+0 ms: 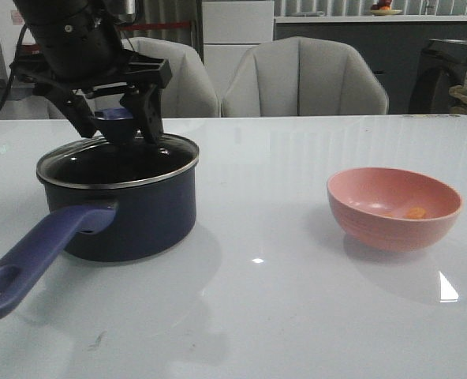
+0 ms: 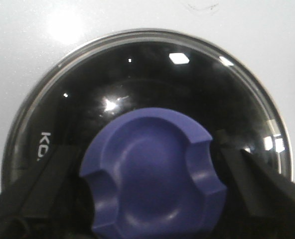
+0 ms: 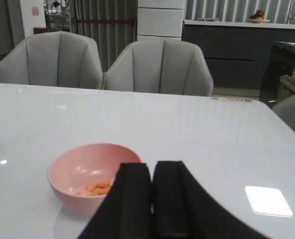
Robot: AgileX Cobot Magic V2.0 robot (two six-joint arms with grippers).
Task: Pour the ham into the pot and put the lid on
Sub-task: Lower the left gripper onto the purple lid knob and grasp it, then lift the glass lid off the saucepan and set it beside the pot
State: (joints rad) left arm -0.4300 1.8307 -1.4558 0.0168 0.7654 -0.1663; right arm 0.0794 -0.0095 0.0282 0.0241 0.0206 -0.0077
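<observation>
The dark navy pot [image 1: 139,213] stands at the table's left, its long purple-blue handle [image 1: 36,260] pointing toward the front. The glass lid [image 1: 170,154] with a silvery rim rests on the pot. My left gripper [image 1: 117,126] is open, one finger on each side of the lid's purple-blue knob [image 2: 152,169], with dark gaps between knob and fingers [image 2: 53,174]. Several orange-tan ham pieces [image 1: 414,212] lie in the pink bowl [image 1: 391,225] on the right. The ham [image 3: 98,187] and the bowl [image 3: 73,169] also show in the right wrist view. My right gripper [image 3: 152,172] is shut and empty, nearer than the bowl.
Two grey chairs [image 1: 304,79] stand behind the table's far edge. The white tabletop [image 1: 257,300] stretches between pot and bowl. A dark counter [image 1: 352,39] runs along the back wall.
</observation>
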